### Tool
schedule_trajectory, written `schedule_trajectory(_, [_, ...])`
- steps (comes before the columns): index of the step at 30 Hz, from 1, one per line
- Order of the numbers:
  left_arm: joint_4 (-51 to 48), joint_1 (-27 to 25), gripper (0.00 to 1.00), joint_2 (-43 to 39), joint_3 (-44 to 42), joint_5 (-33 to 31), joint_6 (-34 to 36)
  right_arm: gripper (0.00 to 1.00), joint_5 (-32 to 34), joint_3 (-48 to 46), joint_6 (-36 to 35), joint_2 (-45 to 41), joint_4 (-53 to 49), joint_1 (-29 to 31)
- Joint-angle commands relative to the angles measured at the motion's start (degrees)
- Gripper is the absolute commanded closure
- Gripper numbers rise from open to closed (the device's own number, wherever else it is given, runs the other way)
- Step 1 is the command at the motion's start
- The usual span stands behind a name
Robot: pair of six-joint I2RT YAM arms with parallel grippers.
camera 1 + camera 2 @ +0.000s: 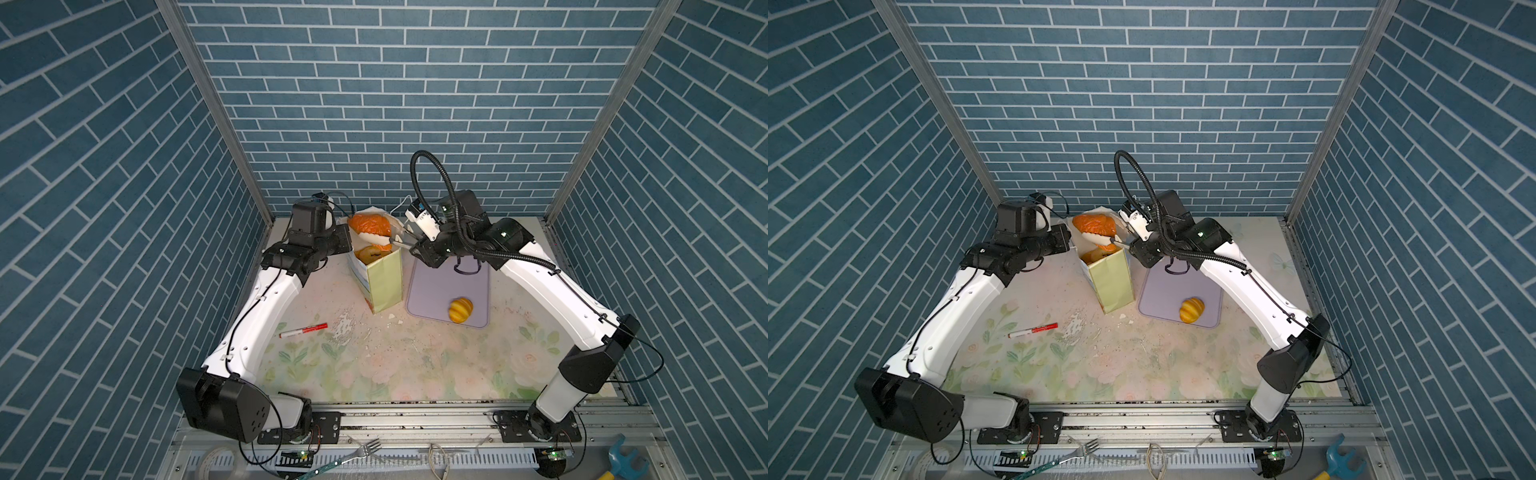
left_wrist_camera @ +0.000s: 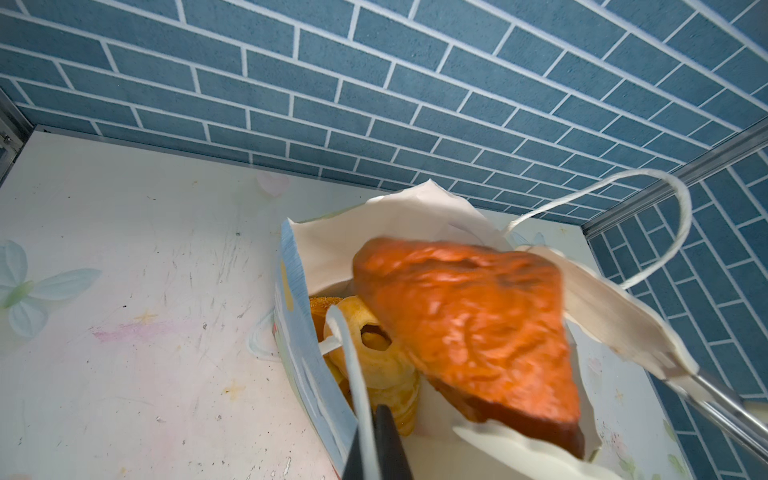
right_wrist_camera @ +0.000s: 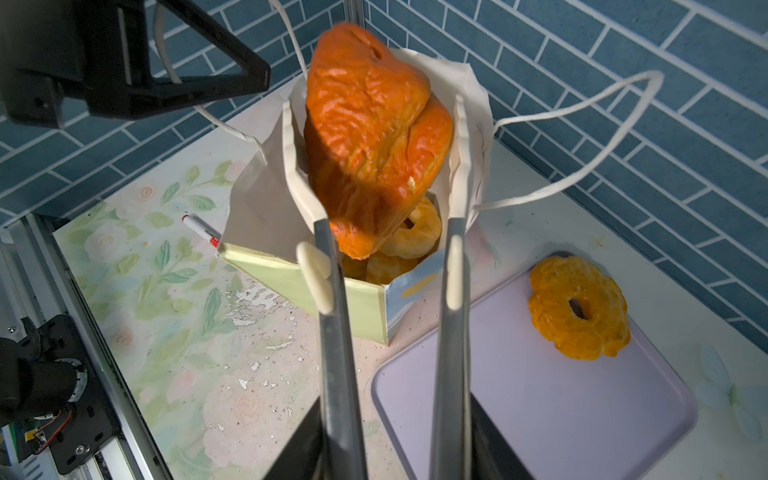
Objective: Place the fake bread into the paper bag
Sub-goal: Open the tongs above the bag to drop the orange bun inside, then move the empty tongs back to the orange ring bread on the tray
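Brownish-red croissant is at the mouth of the paper bag. Its lower end is down inside on top of a ring doughnut and other yellow pastries, and its upper part stands well above the rim. It's blurred in the left wrist view, so probably moving.

Right gripper reaches in over the bag mouth with its jaws apart, one finger on each side of the croissant. Whether the pads press on it or stand just off it, can't tell. Left gripper is pressed together on the near cord handle, apparently steadying the bag upright. The other handle loops free on the far side.

One flower-shaped doughnut lies on the lilac tray, just beside the bag and apart from it. A red marker lies on the table, well apart from the bag and not part of the task.

Step in hand, as I judge it: dropping the croissant into the bag — nearly the last piece.

The next move calls for spreading the jaws fully and backing the fingers up and out without snagging the white lining or the loose handle. The bag looks close to full, so the croissant may sit proud or tip out and could need a nudge down. Then it's across to the tray doughnut — flat, so grip it across the ring's edge.
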Motion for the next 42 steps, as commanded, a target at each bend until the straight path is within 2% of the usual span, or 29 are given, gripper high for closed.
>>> schedule_trajectory(1, [0.2,-0.4,1.00,-0.4,0.0,-0.3,0.0,0.50,1.4,2.9,-1.9,-0.2,0.9,0.4])
schedule_trajectory(9, [0.0,-0.4,1.00,0.1,0.4,-0.1,0.2,0.49,4.1,4.0,-2.6,-2.4,2.1,0.5])
schedule_trajectory(13, [0.1,-0.4,1.00,0.2,0.6,0.2,0.2,0.50,12.0,3.9,-4.7,-5.0,2.3,-0.2])
schedule_trajectory(15, [-0.1,-0.4,1.00,0.2,0.7,0.2,0.3,0.50,13.7,2.9,-4.6,-7.0,2.4,-1.6])
schedule_trajectory(23, [-0.5,-0.4,1.00,0.5,1.3,0.2,0.7,0.50,13.3,-7.9,1.1,-15.1,4.5,-11.3])
schedule_trajectory(28, [-0.7,-0.4,1.00,0.9,1.8,0.3,0.9,0.51,12.5,-15.1,4.4,-17.3,5.4,-16.2])
schedule_trajectory(34, [-1.1,-0.4,1.00,1.3,2.1,0.2,1.1,0.51,9.6,-21.1,10.1,-15.3,7.5,-21.3])
schedule_trajectory(42, [-1.6,-0.4,1.00,1.8,2.8,0.4,1.7,0.50,8.1,-20.6,14.9,-5.9,9.7,-23.2])
